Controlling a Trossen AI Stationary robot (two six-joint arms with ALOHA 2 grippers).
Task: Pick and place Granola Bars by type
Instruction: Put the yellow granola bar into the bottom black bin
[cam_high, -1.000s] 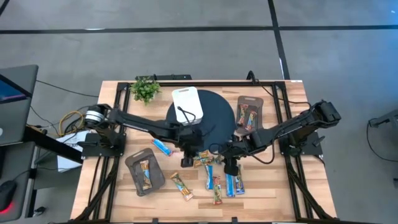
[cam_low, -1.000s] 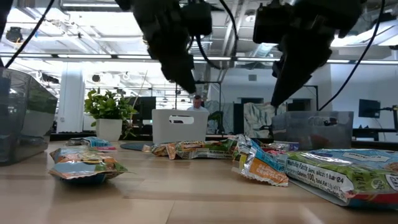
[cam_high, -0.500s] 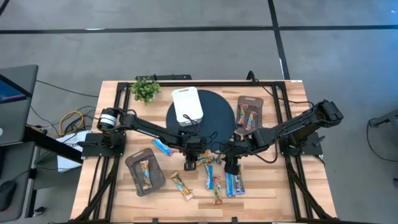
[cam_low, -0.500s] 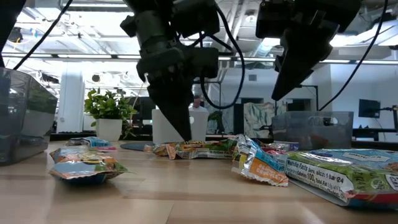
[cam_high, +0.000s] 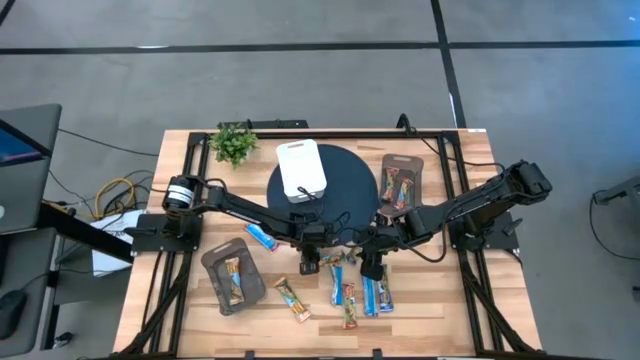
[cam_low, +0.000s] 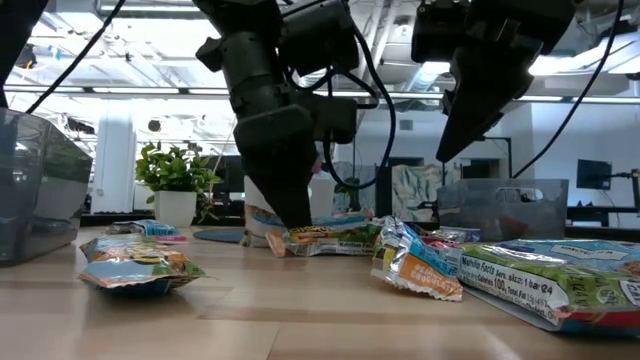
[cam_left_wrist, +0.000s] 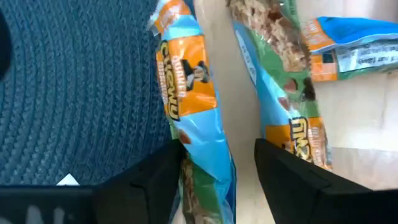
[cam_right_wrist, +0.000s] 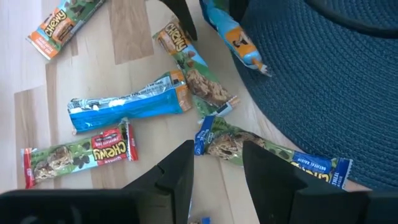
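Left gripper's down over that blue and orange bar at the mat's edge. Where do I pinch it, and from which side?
Pinch the bar across its narrow width near mid-length, coming straight down from above. It lies flat along the edge of the mat, and the left gripper already straddles it with open fingers, one over the mat, one in the gap beside the neighbouring bar. Stay clear of that neighbour, probably.

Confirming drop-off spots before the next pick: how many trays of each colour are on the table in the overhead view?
Grey trays: 2
White tray: 1
Total: 3
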